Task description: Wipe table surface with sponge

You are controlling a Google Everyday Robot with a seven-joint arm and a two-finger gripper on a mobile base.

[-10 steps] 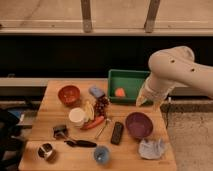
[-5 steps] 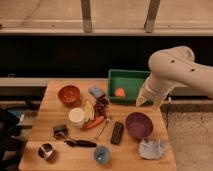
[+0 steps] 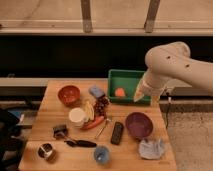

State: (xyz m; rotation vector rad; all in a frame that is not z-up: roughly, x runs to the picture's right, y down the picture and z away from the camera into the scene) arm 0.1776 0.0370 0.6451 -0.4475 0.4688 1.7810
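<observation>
clutter covered the wooden table (image 3: 50,107) from edge to edge. at the left a small metal cup (image 3: 46,150) stood near the front corner and a red bowl (image 3: 69,94) toward the back, with a white cup (image 3: 77,116) between them, a little to the right. next came what looked to be the sponge (image 3: 96,91), a bluish pad lying flat just right of the red bowl and left of the green bin (image 3: 129,80), with a dark bunch of grapes (image 3: 102,105) close in front of it. a black remote (image 3: 117,133) lay further forward, then a purple bowl (image 3: 138,124) and a crumpled grey cloth (image 3: 151,148) near the right front corner. the gripper (image 3: 141,92) hung over the right end of the green bin, beside an orange object (image 3: 120,92) inside it and well apart from the sponge. it was partly open. the step in hand was judged to be reaching for the sponge, so the wiping had not begun. doing it well would call for swinging left over the bin wall and coming down squarely on the sponge without nudging the grapes or the red bowl. the sponge should then be pressed flat along the few bare strips of wood rather than ploughed through the dishes. no brand, label or writing could be read on anything.
</observation>
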